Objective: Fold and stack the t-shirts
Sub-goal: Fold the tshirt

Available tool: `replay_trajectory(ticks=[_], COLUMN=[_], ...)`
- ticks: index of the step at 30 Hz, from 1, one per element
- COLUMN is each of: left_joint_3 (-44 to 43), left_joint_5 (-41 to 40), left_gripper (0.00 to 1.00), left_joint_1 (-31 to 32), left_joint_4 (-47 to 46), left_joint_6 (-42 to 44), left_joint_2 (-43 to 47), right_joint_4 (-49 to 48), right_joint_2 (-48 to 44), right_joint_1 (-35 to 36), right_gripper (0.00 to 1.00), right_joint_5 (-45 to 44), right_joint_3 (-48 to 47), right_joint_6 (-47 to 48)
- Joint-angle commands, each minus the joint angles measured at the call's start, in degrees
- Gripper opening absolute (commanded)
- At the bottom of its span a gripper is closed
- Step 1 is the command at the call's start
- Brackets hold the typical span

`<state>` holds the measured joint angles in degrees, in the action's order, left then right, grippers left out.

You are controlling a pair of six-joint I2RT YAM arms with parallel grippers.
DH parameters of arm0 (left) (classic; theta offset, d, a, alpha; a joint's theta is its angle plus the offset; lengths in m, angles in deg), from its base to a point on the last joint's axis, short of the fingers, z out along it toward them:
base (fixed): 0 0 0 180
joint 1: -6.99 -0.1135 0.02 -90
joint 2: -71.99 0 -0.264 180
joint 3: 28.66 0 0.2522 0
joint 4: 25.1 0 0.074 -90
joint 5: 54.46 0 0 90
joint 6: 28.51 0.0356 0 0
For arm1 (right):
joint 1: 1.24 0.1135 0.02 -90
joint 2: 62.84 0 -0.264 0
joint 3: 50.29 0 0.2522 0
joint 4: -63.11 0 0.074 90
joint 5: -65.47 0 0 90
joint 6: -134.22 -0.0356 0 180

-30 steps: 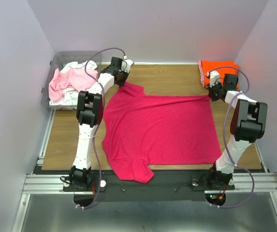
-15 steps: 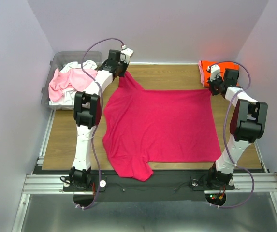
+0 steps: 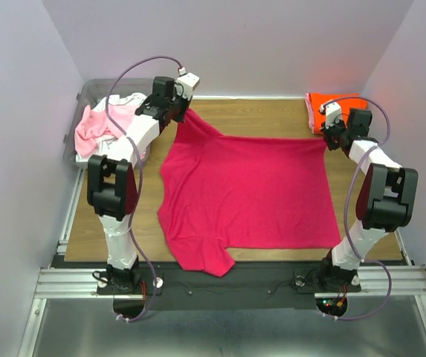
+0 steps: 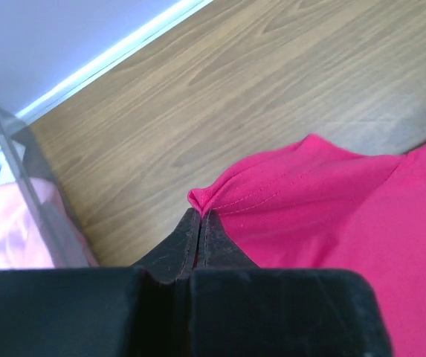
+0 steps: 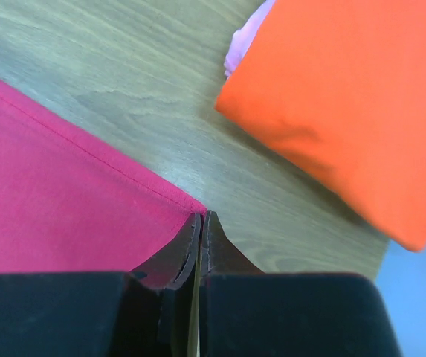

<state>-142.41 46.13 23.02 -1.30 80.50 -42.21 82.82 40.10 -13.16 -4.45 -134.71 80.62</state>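
A deep magenta-pink t-shirt (image 3: pixel 246 193) lies spread on the wooden table (image 3: pixel 261 119) with its far edge lifted. My left gripper (image 3: pixel 181 109) is shut on its far left sleeve tip (image 4: pixel 220 195), held up above the table. My right gripper (image 3: pixel 327 141) is shut on its far right hem corner (image 5: pixel 186 204). A folded bright orange t-shirt (image 3: pixel 331 105) lies at the far right corner, also in the right wrist view (image 5: pixel 346 104), with a pale pink edge (image 5: pixel 236 52) under it.
A clear plastic bin (image 3: pixel 90 100) at the far left holds crumpled pale pink (image 3: pixel 97 126) and white (image 3: pixel 123 100) shirts; its wall shows in the left wrist view (image 4: pixel 27 193). White walls enclose the table on three sides.
My left gripper has moved up with the sleeve, lifting it. My right gripper has held the hem corner with little movement.
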Motion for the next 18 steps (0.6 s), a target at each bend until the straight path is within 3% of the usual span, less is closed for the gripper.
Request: replay_trajectory(ticks=[1,18], left_joint_3=[6.1,30.3], left_joint_5=[-1.4,-5.7], left_gripper=[0.00,0.00], left_joint_1=[1.6,6.9], left_joint_4=[-2.4,3.9], left_joint_6=[0.9,-2.7], left_joint_2=[9.6,30.6], right_joint_4=[-1.8,2.8], right_joint_2=[-6.2,-16.7], right_joint_1=[0.1,-1.6], right_gripper=[0.01,0.01], right_joint_5=[0.0,0.3], right_joint_3=[1.9,11.1], right_joint_6=[2.1,8.5])
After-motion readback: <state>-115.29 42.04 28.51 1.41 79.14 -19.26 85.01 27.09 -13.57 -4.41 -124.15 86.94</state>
